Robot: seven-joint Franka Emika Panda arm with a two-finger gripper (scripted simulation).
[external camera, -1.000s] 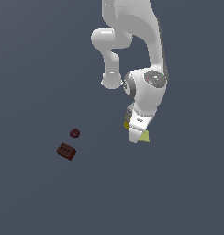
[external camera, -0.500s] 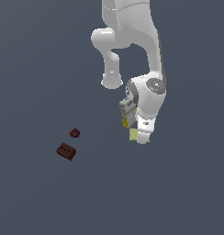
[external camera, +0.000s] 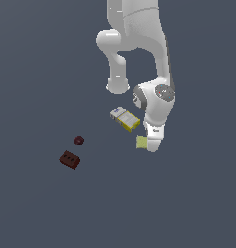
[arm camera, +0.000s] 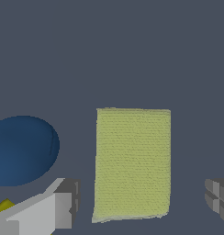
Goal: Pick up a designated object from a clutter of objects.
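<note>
The designated object, a flat pale yellow-green pad, lies on the floor between my fingers in the wrist view. My gripper is open, with one finger on one side of the pad and the other finger well clear on the opposite side. In the exterior view the gripper hangs low over the pad, and the hand covers only its right edge. The rest of the clutter is a white-and-yellow box, a blue ball, a dark red ball and a dark red brick.
The blue ball sits close beside one finger in the wrist view; the arm hides it in the exterior view. The box lies just behind the pad, towards the robot base. The red ball and brick lie far off at the exterior view's left.
The wrist has turned and shifted slightly to the exterior view's right and downward. The white-and-yellow box, earlier upright beside the hand, now lies flat.
</note>
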